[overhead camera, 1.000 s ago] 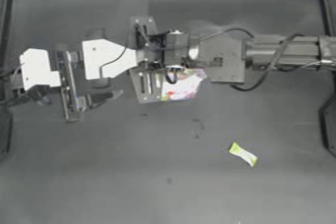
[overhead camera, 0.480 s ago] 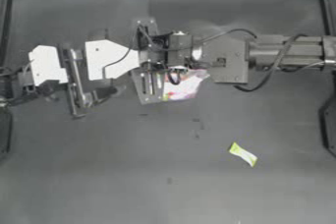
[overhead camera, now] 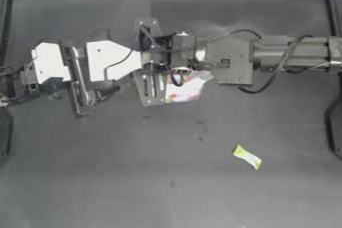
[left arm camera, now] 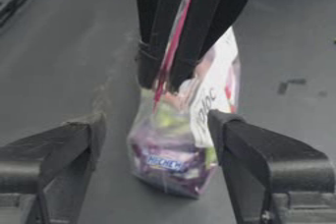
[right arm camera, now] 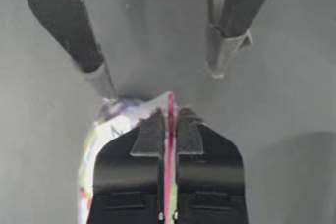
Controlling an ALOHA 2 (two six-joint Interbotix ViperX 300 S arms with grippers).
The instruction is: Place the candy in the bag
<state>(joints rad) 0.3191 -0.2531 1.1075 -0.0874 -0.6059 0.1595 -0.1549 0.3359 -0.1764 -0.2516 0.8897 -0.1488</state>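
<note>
The bag (overhead camera: 188,86), a clear pouch full of coloured sweets, hangs above the table by its pink rim. My right gripper (overhead camera: 165,78) is shut on that rim; in its own view the pink strip runs between the closed jaws (right arm camera: 169,120). My left gripper (overhead camera: 127,79) is open just left of the bag. In the left wrist view the bag (left arm camera: 177,154) hangs a little ahead of the open gripper (left arm camera: 156,122), apart from both jaws. The candy (overhead camera: 247,156), a small yellow-green piece, lies on the table to the lower right, far from both grippers.
The dark table (overhead camera: 133,172) has a raised rim at the back and sides. The right arm (overhead camera: 287,54) stretches across the upper middle, with a cable looping from it.
My left arm has moved to the right, bringing its open gripper close to the bag. The right gripper, the bag and the candy have stayed where they were.
</note>
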